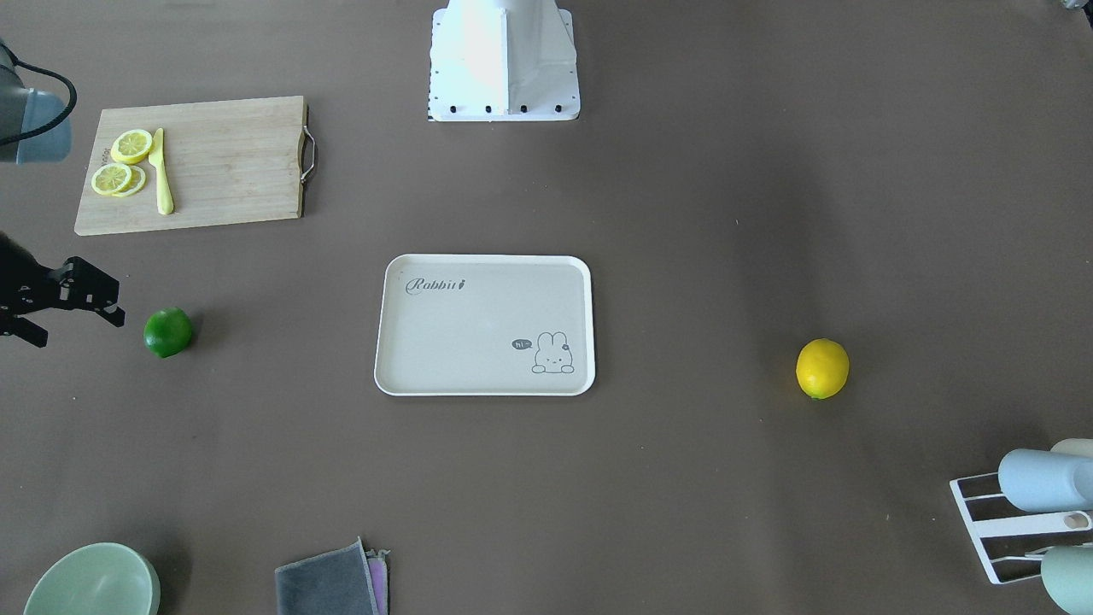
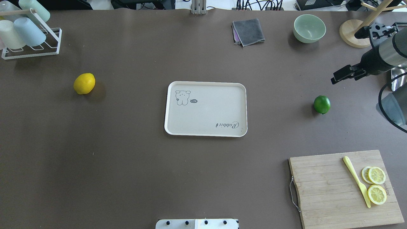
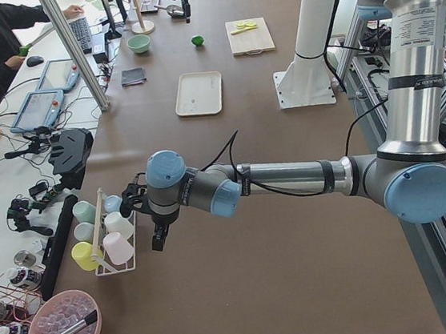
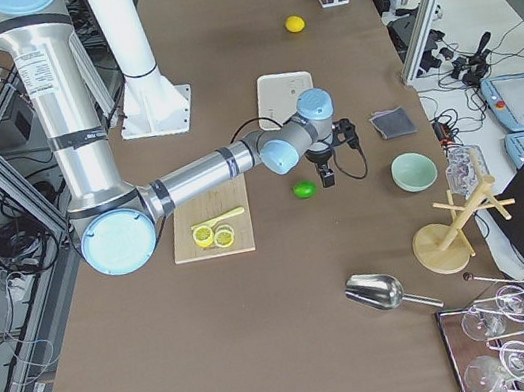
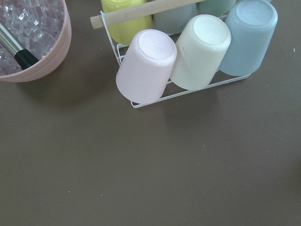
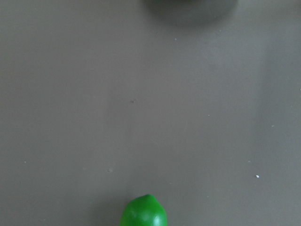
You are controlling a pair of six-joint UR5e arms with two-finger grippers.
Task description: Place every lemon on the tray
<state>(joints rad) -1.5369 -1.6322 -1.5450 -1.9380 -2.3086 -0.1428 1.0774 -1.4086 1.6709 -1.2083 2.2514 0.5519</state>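
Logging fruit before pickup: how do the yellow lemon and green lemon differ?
The yellow lemon is bright yellow, the green lemon glossy dark green. The green lemon looks slightly smaller than the yellow one. Overhead, the yellow lemon lies left of the tray, the green lemon right. Both sit on the table, off the tray.

Wide bare worktop [image 2: 133, 165] between tray [image 2: 206, 117] and green lemon [image 2: 321, 104]; same toward yellow lemon [image 2: 84, 83]. Nearest obstacle to yellow lemon: cup rack [image 2: 31, 55], well apart. Around green lemon: cutting board [image 2: 324, 187] robot-side, bowl [image 2: 309, 28] and wooden stand [image 2: 349, 34] far side, all well apart.
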